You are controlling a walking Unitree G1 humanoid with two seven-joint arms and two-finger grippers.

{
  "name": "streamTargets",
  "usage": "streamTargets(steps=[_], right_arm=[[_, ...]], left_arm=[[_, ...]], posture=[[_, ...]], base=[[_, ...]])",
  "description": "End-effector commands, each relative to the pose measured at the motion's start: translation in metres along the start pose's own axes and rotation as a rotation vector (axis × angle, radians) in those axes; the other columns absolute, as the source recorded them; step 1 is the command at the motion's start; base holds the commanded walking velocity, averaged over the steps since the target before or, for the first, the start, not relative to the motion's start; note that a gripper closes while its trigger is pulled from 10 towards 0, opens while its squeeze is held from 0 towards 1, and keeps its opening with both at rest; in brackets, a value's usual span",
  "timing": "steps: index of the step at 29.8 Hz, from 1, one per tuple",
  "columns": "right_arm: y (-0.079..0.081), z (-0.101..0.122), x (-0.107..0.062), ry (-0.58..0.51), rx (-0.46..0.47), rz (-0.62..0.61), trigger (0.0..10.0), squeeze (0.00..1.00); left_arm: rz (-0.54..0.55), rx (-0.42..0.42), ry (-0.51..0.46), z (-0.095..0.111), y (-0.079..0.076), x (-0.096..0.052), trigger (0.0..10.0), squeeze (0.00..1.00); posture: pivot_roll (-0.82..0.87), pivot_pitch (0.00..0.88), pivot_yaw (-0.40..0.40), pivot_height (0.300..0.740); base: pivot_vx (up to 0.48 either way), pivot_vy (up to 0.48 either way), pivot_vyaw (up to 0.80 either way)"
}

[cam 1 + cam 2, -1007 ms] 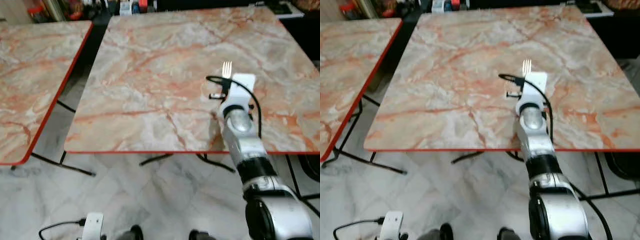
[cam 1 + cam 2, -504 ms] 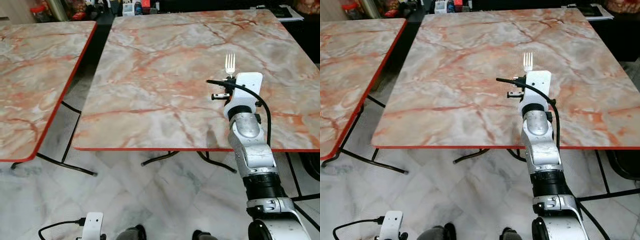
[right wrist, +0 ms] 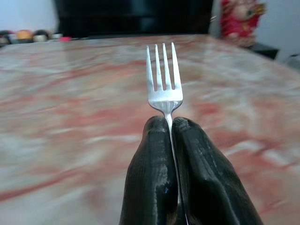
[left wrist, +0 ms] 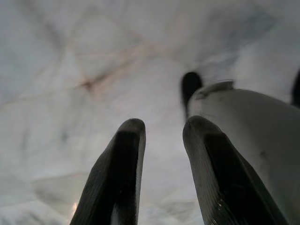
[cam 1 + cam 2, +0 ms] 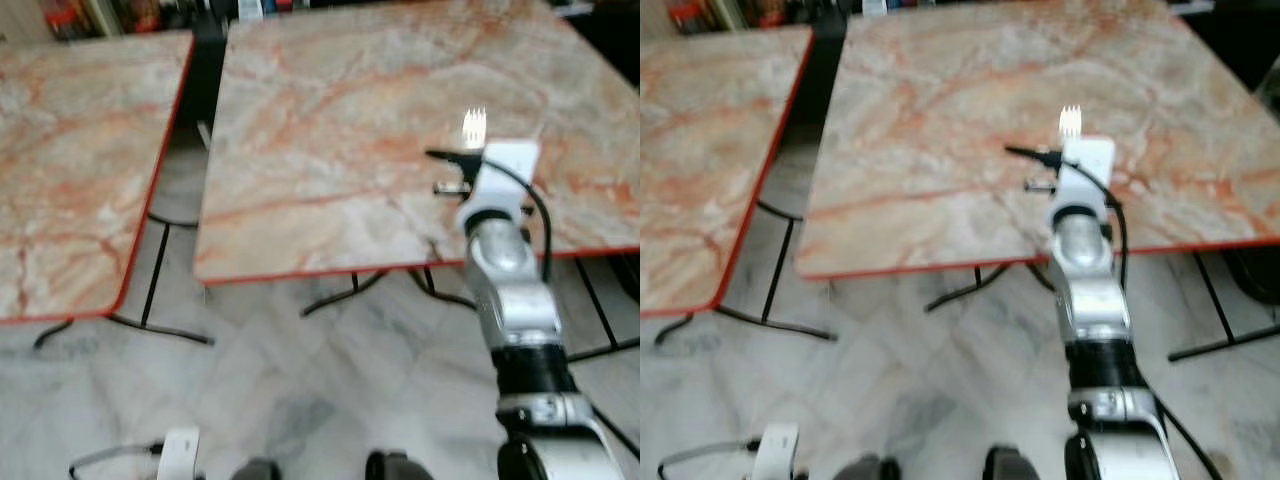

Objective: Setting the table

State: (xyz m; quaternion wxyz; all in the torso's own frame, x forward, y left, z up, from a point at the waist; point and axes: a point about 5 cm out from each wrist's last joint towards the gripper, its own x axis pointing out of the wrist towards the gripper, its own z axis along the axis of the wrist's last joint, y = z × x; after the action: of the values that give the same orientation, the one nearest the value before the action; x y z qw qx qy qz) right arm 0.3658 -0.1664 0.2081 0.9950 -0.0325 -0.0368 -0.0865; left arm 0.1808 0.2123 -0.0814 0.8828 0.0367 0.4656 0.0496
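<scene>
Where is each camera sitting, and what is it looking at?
Left eye view: on the head, looking down at the marble table; the silver right arm shows, its right hand holding a fork.
Right eye view: beside it on the head, same scene.
Left wrist view: on the left arm, facing the floor past the left hand, open.
Right wrist view: along the right hand's fingers at the fork.
Both eyes and the right wrist share fork and table.

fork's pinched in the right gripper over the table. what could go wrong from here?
1. The right gripper pinches the fork only by its thin handle, with the tines sticking out past the fingers; it may twist or slip on set-down.
2. The head views are blurred, so judging where it sits over the marble table may be off.
3. The arm crosses the table's red near edge; lowering could bump it.
</scene>
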Motion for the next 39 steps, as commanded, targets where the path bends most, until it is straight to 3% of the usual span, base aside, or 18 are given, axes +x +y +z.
streamTargets(steps=[1,9,39], right_arm=[[0.006,0.005,-0.001,-0.015,0.007,0.021,10.0,0.0],[0.008,0.01,-0.003,-0.043,0.016,0.021,10.0,0.0],[0.012,0.011,-0.004,-0.065,0.018,0.041,10.0,0.0]], left_arm=[[0.028,-0.002,0.065,-0.019,0.008,-0.003,10.0,0.0],[0.04,0.008,0.07,-0.021,0.017,-0.005,10.0,0.0],[0.051,0.013,0.078,-0.031,0.025,-0.008,10.0,0.0]], posture=[[-0.02,0.198,0.048,0.74],[-0.02,0.182,0.052,0.74],[-0.01,0.163,0.049,0.74]], base=[[0.0,0.48,-0.8],[0.0,0.48,0.0],[0.0,0.476,0.0]])
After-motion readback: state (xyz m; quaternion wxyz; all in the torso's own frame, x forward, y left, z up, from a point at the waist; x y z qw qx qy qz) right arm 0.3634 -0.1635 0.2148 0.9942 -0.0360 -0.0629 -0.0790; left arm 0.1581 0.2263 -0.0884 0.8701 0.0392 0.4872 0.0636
